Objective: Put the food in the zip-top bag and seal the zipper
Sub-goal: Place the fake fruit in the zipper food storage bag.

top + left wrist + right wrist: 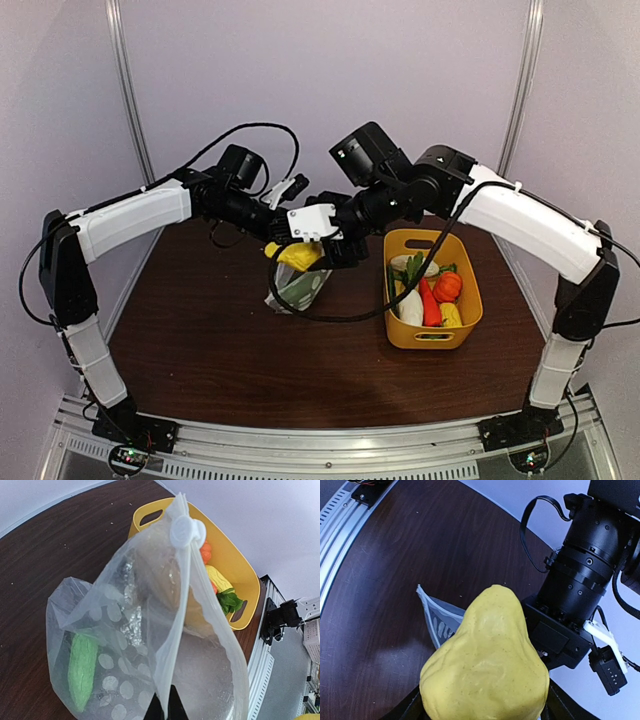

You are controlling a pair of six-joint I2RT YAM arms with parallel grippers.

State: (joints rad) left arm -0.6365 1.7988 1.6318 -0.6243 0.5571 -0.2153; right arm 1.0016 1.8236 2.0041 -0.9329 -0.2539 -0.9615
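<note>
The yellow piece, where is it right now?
Top view, centre: the yellow piece sits in the right gripper above the zip-top bag, left of the basket.

The bag is clear plastic with pale round dots all over, and its slider is plain white. There's a bright green veg showing through it. The yellow veg is more of a mustard shade with tiny dark speckles. The basket is solid yellow, with a white piece, red piece, orange piece, yellow piece and green leaves. The table is dark brown woodgrain. The left arm and right arm are white with black joints.
</note>
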